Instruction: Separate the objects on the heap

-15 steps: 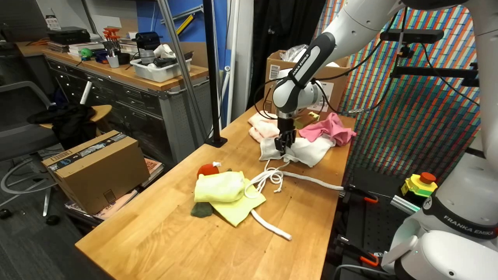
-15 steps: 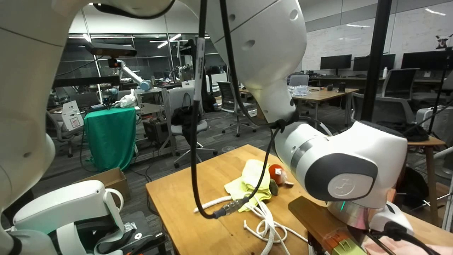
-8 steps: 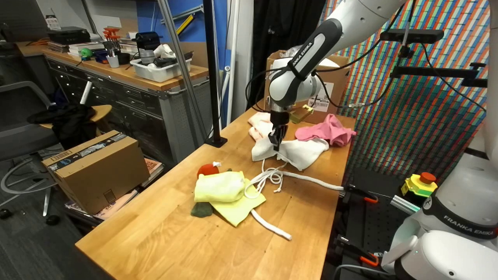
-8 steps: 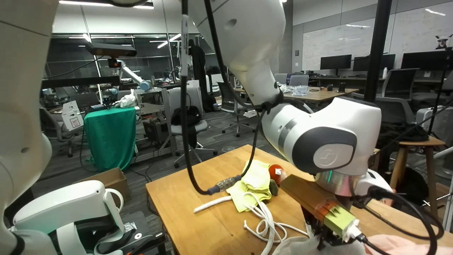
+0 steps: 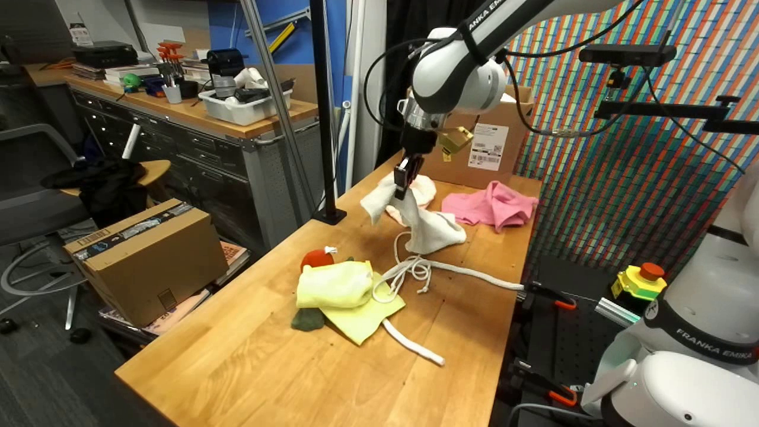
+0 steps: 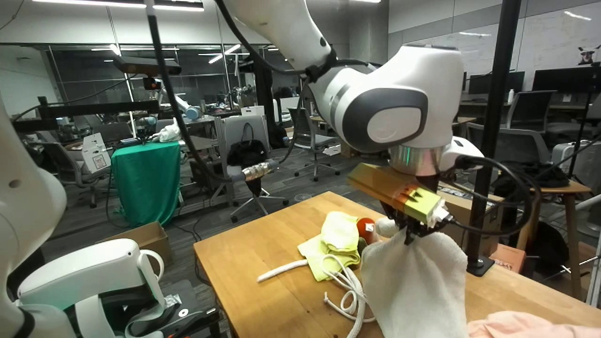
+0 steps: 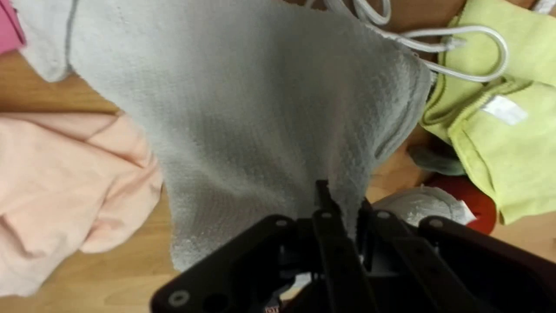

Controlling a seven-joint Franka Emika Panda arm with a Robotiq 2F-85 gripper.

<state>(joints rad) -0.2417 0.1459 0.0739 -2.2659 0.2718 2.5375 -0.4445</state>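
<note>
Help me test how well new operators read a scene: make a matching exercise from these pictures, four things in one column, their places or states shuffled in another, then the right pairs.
Things
1) white towel
2) yellow-green cloth
3) red toy
4) bright pink cloth

Places and states
A) has a loop of white cord lying over it
B) lies crumpled near the tall cardboard box
C) is pinched in the claw
D) sits, rounded, at the edge of the folded cloth

Right pairs
1-C
2-A
3-D
4-B
</note>
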